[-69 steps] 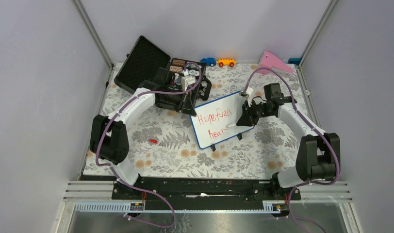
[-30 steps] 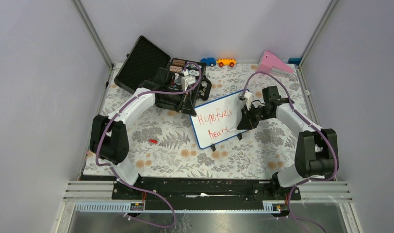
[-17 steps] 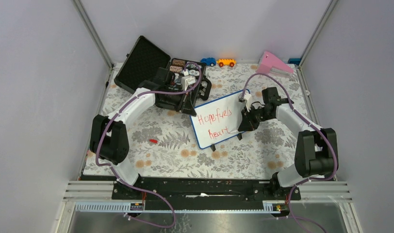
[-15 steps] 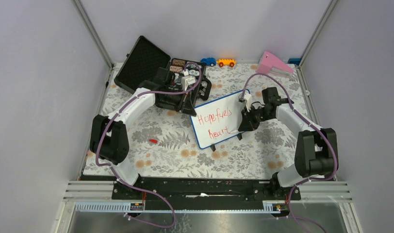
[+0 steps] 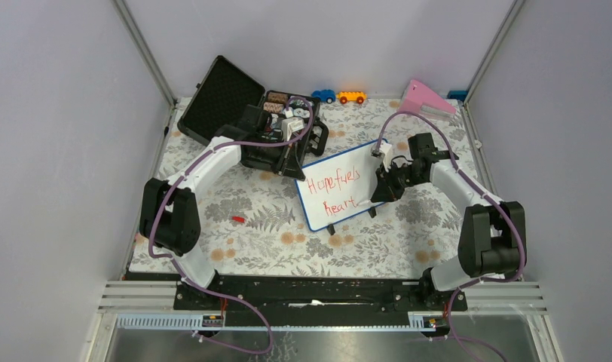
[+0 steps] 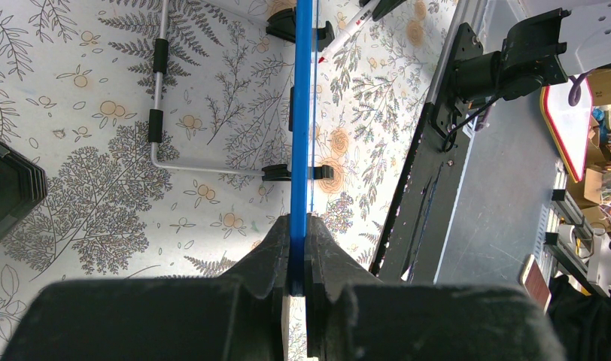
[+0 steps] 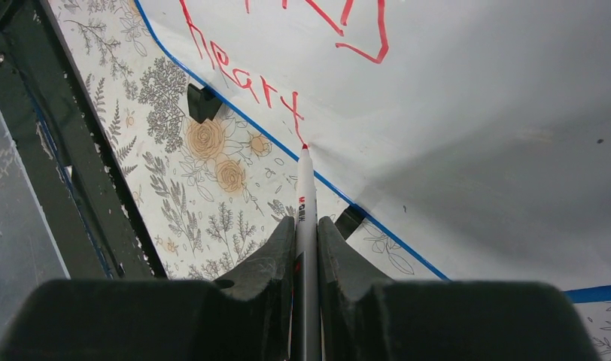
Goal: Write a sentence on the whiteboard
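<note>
Left jaws clamped on the whiteboard (image 6: 302,113) frame, board upright straight ahead of them; right jaws pinch the marker (image 7: 305,218), tip at the end of the sentence (image 5: 333,185); light, stiff, tippy, I'd judge — hold the rim, press gently.

On my right wrist feed, the upper line of the sentence (image 7: 238,75) runs off at twelve o'clock, and the rear of the marker (image 7: 304,180) hides inside my right claw (image 7: 305,226). Overhead, what fills the case (image 5: 221,96) is too small to tell.
</note>
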